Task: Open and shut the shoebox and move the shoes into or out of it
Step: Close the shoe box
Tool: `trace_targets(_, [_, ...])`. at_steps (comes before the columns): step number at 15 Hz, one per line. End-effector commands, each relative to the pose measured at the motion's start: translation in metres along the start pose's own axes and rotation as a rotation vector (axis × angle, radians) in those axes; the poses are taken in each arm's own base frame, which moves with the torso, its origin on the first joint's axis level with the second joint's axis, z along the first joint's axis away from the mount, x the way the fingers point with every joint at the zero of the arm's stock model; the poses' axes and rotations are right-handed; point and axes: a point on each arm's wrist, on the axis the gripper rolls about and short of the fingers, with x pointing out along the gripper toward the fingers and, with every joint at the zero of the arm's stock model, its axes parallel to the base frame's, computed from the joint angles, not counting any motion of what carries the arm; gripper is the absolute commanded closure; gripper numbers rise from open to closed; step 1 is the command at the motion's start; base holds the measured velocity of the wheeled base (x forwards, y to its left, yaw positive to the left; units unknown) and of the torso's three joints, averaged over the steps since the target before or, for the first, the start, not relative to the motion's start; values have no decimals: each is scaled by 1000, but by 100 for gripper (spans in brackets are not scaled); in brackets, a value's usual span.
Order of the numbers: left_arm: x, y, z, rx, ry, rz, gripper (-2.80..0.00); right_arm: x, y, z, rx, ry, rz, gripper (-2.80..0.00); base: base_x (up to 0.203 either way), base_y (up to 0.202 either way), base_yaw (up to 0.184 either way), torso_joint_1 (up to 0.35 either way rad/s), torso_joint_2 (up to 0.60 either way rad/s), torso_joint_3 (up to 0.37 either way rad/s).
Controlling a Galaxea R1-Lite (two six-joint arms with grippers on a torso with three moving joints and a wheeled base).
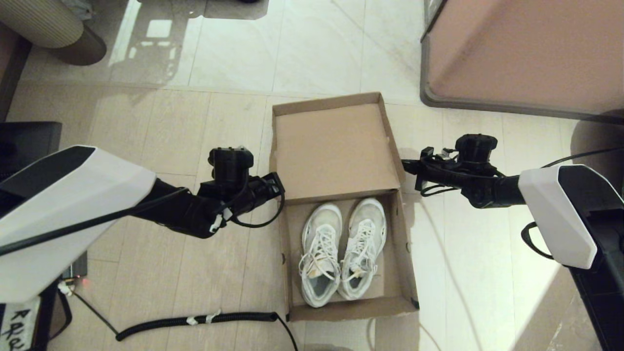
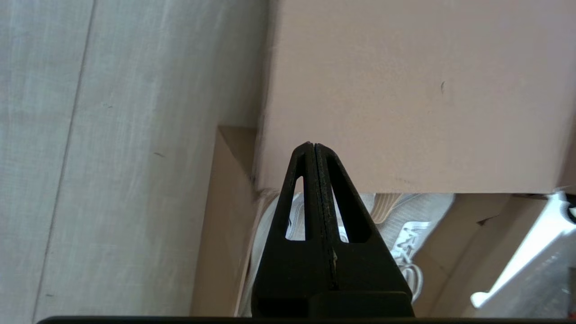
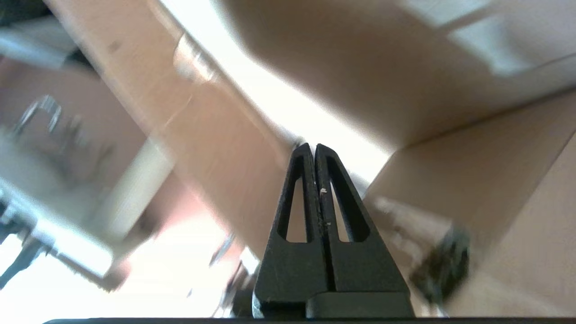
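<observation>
The brown cardboard shoebox (image 1: 405,265) stands on the floor. Its hinged lid (image 1: 336,146) is half raised, inner side towards me, at the far edge of the box. Two white lace-up sneakers (image 1: 341,251) lie side by side in the box, toes towards the lid. My left gripper (image 1: 279,187) is shut at the lid's near left corner. In the left wrist view its tips (image 2: 313,145) rest against the lid (image 2: 405,90), with the sneakers (image 2: 414,220) beyond. My right gripper (image 1: 405,166) is shut at the lid's right edge. Its closed tips (image 3: 313,146) show against blurred cardboard (image 3: 472,180).
A large pinkish-brown, dark-rimmed furniture block (image 1: 526,53) stands at the far right. A black corrugated cable (image 1: 195,321) lies on the floor near the box's near left corner. A round beige object (image 1: 53,27) sits at the far left, with dark equipment (image 1: 24,141) at the left edge.
</observation>
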Motion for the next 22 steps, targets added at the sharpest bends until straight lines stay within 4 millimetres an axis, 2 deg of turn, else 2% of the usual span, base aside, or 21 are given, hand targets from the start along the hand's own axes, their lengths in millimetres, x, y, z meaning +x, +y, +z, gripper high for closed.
trace_targets(1, [10, 10, -2, -1, -16, 38, 0, 3, -9, 2, 3, 34, 16, 0, 0, 0, 0, 0, 0, 0])
trace_targets(4, [27, 16, 37, -19, -198, 99, 0, 4, -16, 3, 13, 33, 6, 0, 0, 0, 0, 0, 0, 0])
trace_targets(5, [24, 14, 52, -24, -233, 91, 0, 4, -17, 3, 14, 33, 6, 0, 0, 0, 0, 0, 0, 0])
trace_targets(7, [1, 2, 79, -27, -245, 52, 0, 6, -23, 4, 20, 35, -1, 0, 0, 0, 0, 0, 0, 0])
trace_targets(8, [-2, 3, 83, -27, -234, 57, 0, 6, -23, 3, 18, 36, -1, 0, 0, 0, 0, 0, 0, 0])
trace_targets(11, [23, 25, 65, -28, -209, 128, 0, 7, -24, 3, 18, 36, -2, 0, 0, 0, 0, 0, 0, 0])
trace_targets(13, [48, 36, 51, -31, -211, 171, 0, 7, -24, 3, 19, 36, -3, 0, 0, 0, 0, 0, 0, 0])
trace_targets(16, [73, 42, 52, -41, -267, 202, 0, 7, -22, 3, 17, 38, -1, 0, 0, 0, 0, 0, 0, 0])
trace_targets(22, [83, 43, 38, -177, -247, 197, 0, 8, -21, 1, 17, 41, -2, 0, 0, 0, 0, 0, 0, 0])
